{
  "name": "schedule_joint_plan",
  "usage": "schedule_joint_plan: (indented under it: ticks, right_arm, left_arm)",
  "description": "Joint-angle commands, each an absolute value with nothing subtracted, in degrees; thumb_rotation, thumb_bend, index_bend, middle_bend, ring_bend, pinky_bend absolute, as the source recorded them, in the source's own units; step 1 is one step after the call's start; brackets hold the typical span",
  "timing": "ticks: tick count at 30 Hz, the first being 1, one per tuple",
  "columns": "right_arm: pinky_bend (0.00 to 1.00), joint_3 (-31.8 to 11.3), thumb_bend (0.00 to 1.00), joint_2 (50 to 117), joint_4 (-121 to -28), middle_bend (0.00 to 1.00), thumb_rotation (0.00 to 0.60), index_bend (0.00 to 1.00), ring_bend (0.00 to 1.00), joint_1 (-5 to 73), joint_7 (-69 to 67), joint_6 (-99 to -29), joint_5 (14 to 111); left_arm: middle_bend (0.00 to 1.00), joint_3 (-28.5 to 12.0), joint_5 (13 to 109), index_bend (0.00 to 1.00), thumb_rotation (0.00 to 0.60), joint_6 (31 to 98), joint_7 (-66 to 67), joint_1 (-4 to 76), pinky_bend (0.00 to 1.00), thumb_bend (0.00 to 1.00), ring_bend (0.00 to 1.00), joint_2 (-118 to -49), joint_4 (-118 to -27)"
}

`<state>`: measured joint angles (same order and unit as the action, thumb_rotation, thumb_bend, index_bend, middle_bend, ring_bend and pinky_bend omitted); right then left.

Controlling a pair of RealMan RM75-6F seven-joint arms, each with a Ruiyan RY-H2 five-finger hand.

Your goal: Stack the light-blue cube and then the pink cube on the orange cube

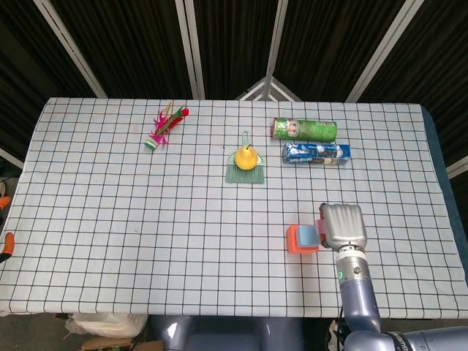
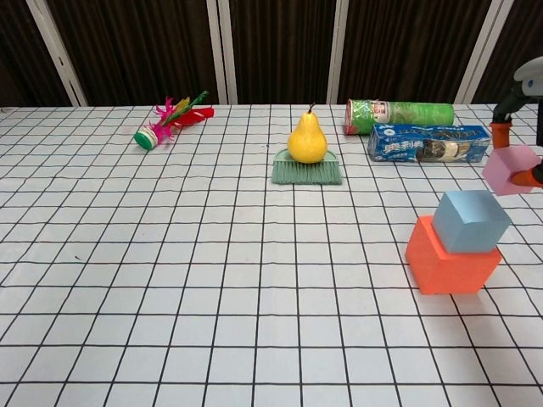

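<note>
Two cubes are already stacked: the light-blue cube [image 2: 472, 220] sits on top of the orange cube [image 2: 450, 256], turned a bit so its corners don't line up with the orange one's. From the head view the stack sits toward the right of the checkered tablecloth [image 1: 146, 219], fairly near the front edge.

Third one, the pink cube [image 2: 512, 170], is up in the air, held by the right hand [image 1: 343, 226]. In the chest view it's right at the frame's right edge, pinched between dark fingers with orange tips [image 2: 500, 129], hanging above and to the right of the blue cube, not touching it. From the head view the hand's silver back covers nearly all of it, with only a sliver of pink peeking out on the left side, just beside the stack. So that hand is definitely closed around the pink cube. The left hand shows up only as orange fingertips at the head view's left edge.

Rest of the table: a yellow pear [image 2: 308, 139] sits on a small green brush [image 2: 307, 171] around the middle. Behind the stack there's a green can [image 2: 399, 114] lying on its side and a blue cookie pack [image 2: 428, 142] just in front of it. Way over at the back left is a feathered shuttlecock [image 2: 172, 117], pink and red feathers, also lying down.
</note>
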<state>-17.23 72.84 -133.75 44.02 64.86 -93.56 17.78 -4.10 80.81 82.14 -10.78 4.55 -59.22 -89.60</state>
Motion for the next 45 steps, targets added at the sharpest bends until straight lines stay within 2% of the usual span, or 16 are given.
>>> schedule_joint_plan:
  ticks: [1, 11, 20, 45]
  right_arm:
    - [0.97, -16.57, 0.38, 71.92, -134.31, 1.0, 0.6, 0.5, 1.0, 43.68, 63.92, -92.59, 18.03]
    - [0.97, -15.73, 0.38, 71.28, -134.99, 1.0, 0.6, 0.5, 1.0, 45.02, 63.01, -91.22, 16.99]
    - [0.97, -15.94, 0.38, 73.31, -134.08, 1.0, 0.6, 0.51, 1.0, 47.6, 63.77, -92.29, 13.89]
    - [0.97, -18.38, 0.38, 77.55, -134.46, 1.0, 0.6, 0.51, 1.0, 53.11, 65.87, -98.11, 6.23]
  left_arm:
    - [0.04, -4.11, 80.72, 0.11, 0.6, 81.99, -10.5, 4.63, 0.0, 0.6, 0.0, -59.3, -89.69]
    - [0.04, -4.29, 80.13, 0.11, 0.6, 81.72, -9.27, 4.75, 0.0, 0.6, 0.0, -59.56, -89.95]
    - [0.04, -4.33, 79.99, 0.11, 0.6, 81.4, -8.98, 4.9, 0.0, 0.6, 0.0, -59.58, -90.03]
    - [0.04, -4.26, 80.17, 0.11, 0.6, 81.19, -9.53, 4.94, 0.0, 0.6, 0.0, -59.44, -89.88]
